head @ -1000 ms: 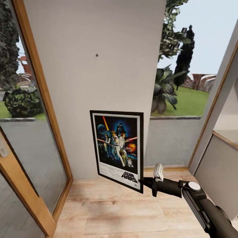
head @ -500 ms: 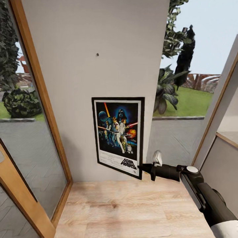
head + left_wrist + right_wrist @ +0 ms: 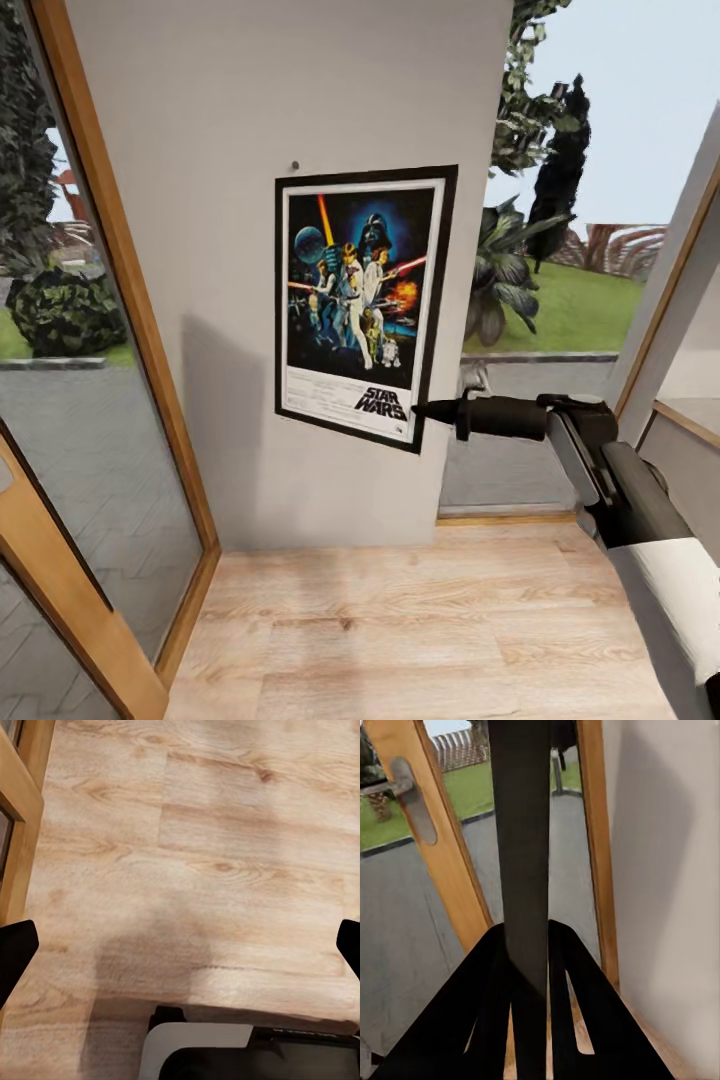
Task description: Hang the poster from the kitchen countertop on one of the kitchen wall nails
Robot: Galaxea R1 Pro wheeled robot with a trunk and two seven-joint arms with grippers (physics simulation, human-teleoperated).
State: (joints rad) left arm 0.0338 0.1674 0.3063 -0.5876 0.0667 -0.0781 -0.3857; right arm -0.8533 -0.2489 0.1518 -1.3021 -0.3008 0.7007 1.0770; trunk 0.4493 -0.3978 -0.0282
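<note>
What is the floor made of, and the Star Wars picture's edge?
The floor looks like pale wood planks with a matte finish: grain, knots and board seams show. The poster, pinched at its lower corner by the right gripper, seems to have a smooth black frame around printed paper; plastic or painted wood, hard to tell.

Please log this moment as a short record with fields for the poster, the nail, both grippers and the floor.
poster: Star Wars poster, upright in front of the wall with a gap between, held off the floor
nail: small dark nail just above the poster's top-left corner; the poster does not hang on it
right gripper: right gripper shut on the poster's lower right edge
left gripper: left gripper open, pointing at the floor
floor: light wooden floor
</note>
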